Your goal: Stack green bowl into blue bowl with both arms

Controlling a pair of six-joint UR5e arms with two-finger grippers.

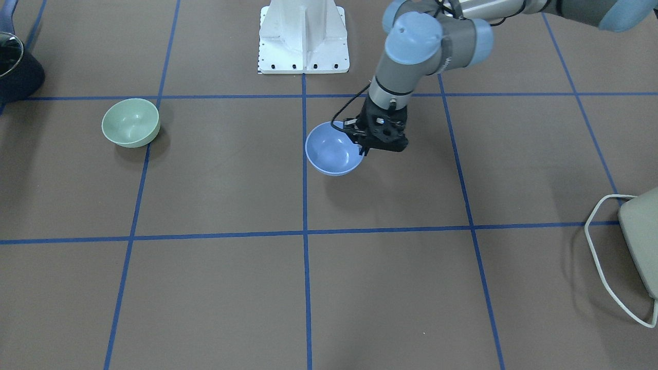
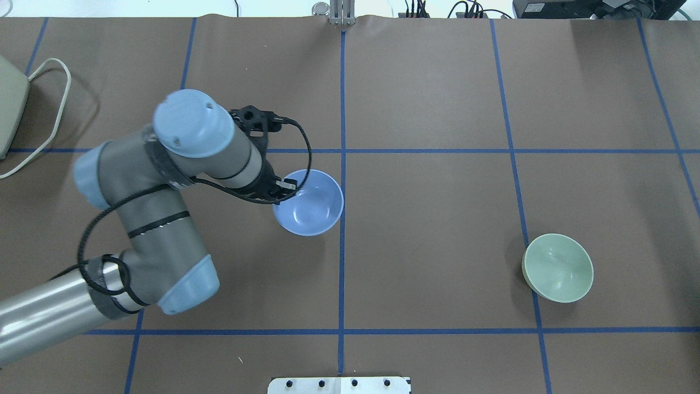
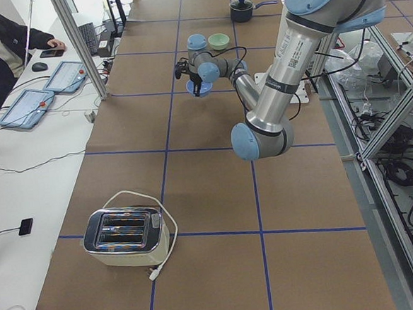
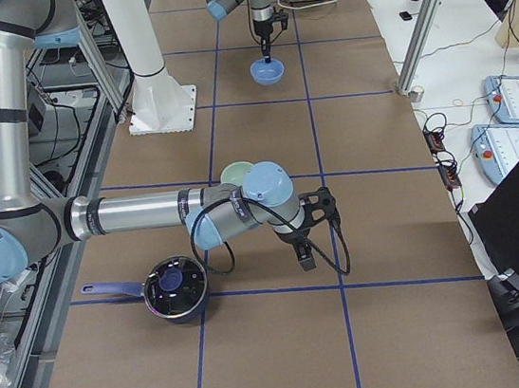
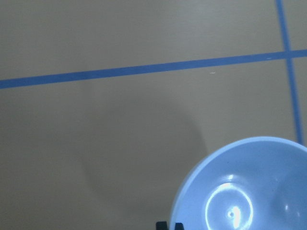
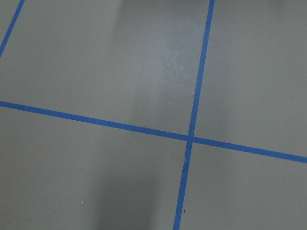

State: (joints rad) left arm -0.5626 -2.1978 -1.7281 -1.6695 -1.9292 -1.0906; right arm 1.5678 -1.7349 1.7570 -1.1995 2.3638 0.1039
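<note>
Sitting upright on the brown desk, the green bowl is found on its own, well apart from the blue bowl and touched by nothing. The blue bowl is gripped at its rim by the left end effector, fingers pinched together on the bowl's wall, one inside and one outside by the look of it. It seems to be held a bit clear of the desk, since in the left wrist view its shadow is thrown off to one side. The bowl is kept open side up, right beside a line of the blue tape grid, with the left arm bent over it from above.

The right end effector is only caught in the exterior right view, pointed down above the desk near the green bowl with nothing seen in it; whether its fingers are apart or together can't be told. Only bare desk and tape lines are shown by the right wrist camera.

Further out, a dark lidded saucepan is parked near the right arm, a toaster with its white cord is set at the desk's far left end, and the white pedestal is bolted at the robot's side.
</note>
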